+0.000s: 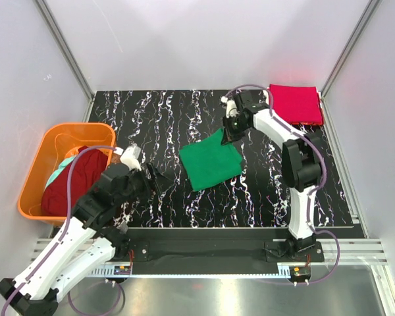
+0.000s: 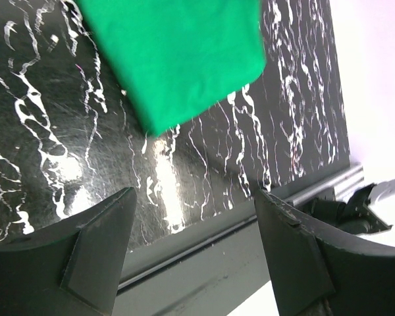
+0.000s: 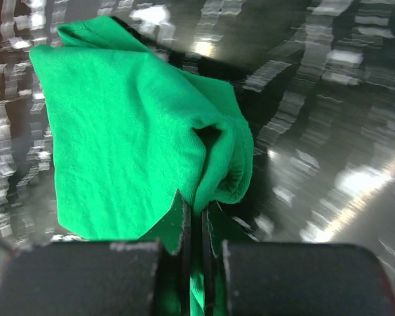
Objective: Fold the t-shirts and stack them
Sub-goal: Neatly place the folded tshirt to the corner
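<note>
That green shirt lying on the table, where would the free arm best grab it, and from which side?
Probably the near-left corner of the folded green cotton t-shirt, approached low from the left by the open left gripper. The shirt lies mostly flat, so only edges offer a pinch, and the right gripper holds the far corner.

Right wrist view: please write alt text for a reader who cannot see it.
The right tool is shut on an edge of the green t-shirt, which bunches at the grip. The black marbled table lies beneath.
</note>
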Motion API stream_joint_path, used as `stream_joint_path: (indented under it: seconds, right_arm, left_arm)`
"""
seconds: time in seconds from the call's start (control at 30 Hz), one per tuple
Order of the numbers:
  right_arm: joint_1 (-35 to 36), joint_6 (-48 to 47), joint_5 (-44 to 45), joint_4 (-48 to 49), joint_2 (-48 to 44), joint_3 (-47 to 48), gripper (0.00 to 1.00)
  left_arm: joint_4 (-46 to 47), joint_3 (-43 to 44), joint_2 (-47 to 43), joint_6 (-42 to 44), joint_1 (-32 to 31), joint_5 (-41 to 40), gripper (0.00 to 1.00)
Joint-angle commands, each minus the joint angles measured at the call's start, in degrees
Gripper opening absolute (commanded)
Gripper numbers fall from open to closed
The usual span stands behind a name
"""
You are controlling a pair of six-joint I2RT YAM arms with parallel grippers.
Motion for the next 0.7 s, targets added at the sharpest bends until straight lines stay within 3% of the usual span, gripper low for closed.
stream_joint_path:
  seconds: [0.0, 0.17, 0.47, 0.67]
  right_arm:
    - [-3.06, -5.36, 14.02, -7.00, -6.98, 3.14, 0.00]
    - [-7.62, -8.96, 19.30, -11.39, -8.14, 9.90, 0.00]
    - [-13.87, -15.98, 31.77, -15.27, 1.51, 31.60, 0.00]
    - [-17.65, -23.02, 31.88, -15.88, 9.07, 46.89, 0.00]
  left_arm:
    - [3.87, 0.66, 2.16, 2.35, 0.21, 5.51, 0.78]
    - [6.94, -0.40, 5.49, 2.71, 0.73, 9.54, 0.78]
    - [11.87, -0.40, 14.46, 4.11, 2.05, 15.71, 0.78]
    - [13.01, 0.83, 21.06, 5.70, 2.67, 17.90, 0.78]
